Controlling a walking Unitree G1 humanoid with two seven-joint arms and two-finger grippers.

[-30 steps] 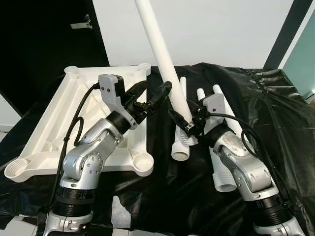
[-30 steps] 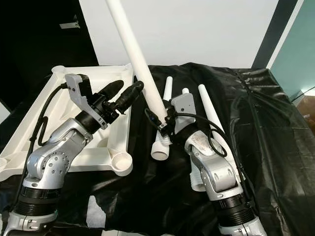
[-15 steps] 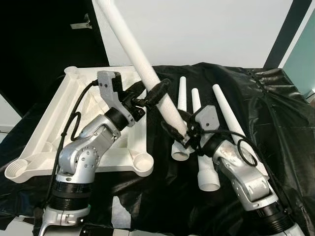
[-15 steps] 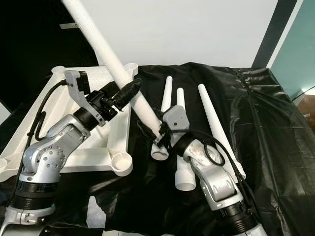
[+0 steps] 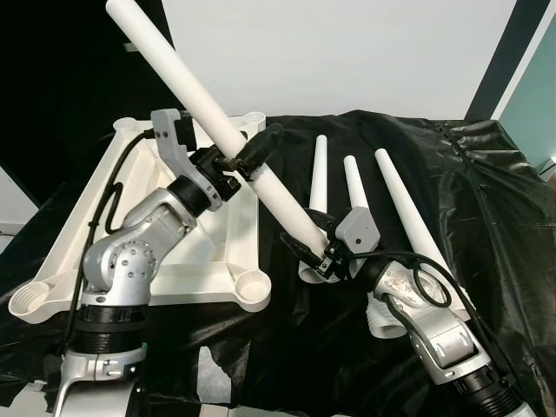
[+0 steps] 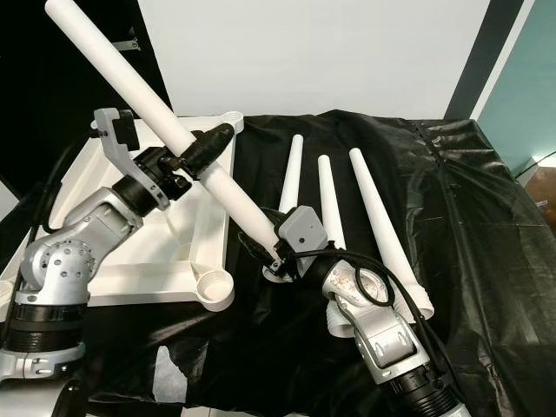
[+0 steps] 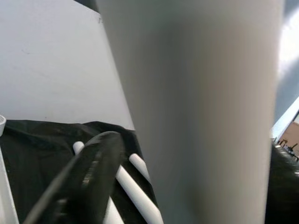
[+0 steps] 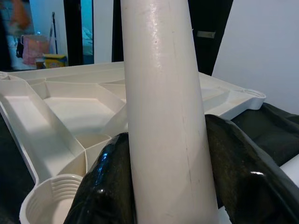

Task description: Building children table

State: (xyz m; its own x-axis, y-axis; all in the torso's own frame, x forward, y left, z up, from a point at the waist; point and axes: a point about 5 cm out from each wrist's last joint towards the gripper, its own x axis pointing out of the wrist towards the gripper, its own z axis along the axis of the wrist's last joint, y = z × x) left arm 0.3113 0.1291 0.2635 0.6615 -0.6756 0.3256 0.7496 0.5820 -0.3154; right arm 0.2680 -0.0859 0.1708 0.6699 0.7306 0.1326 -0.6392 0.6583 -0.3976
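Black plastic sheet (image 5: 452, 200) covering the tabletop under everything. White children's table top (image 5: 95, 234) lying upside down on the left part of the sheet, ribbed underside facing up, with a round threaded leg socket (image 5: 250, 287) at the near right corner and another socket (image 5: 26, 300) at the near left corner. Long white table leg (image 5: 217, 139) slanting in the air, upper end pointing up and to the left over the table top, lower end reaching down just beside the near right socket, not seated in any socket. Three more white legs (image 5: 347, 187) lying side by side on the sheet to the right of the table top, wide threaded ends toward the robot. Left pincer (image 5: 236, 162) open at the raised leg about midway along its length, one black finger (image 7: 79, 182) standing clear of the leg's side, seen close up in the left wrist view. Right pincer (image 5: 320, 261) clamping the same leg near its lower end, both black fingers (image 8: 105, 182) lying flat against opposite sides of the leg, with the table top's ribs and a socket visible behind in the right wrist view. Both silver arms bending inward toward the leg.
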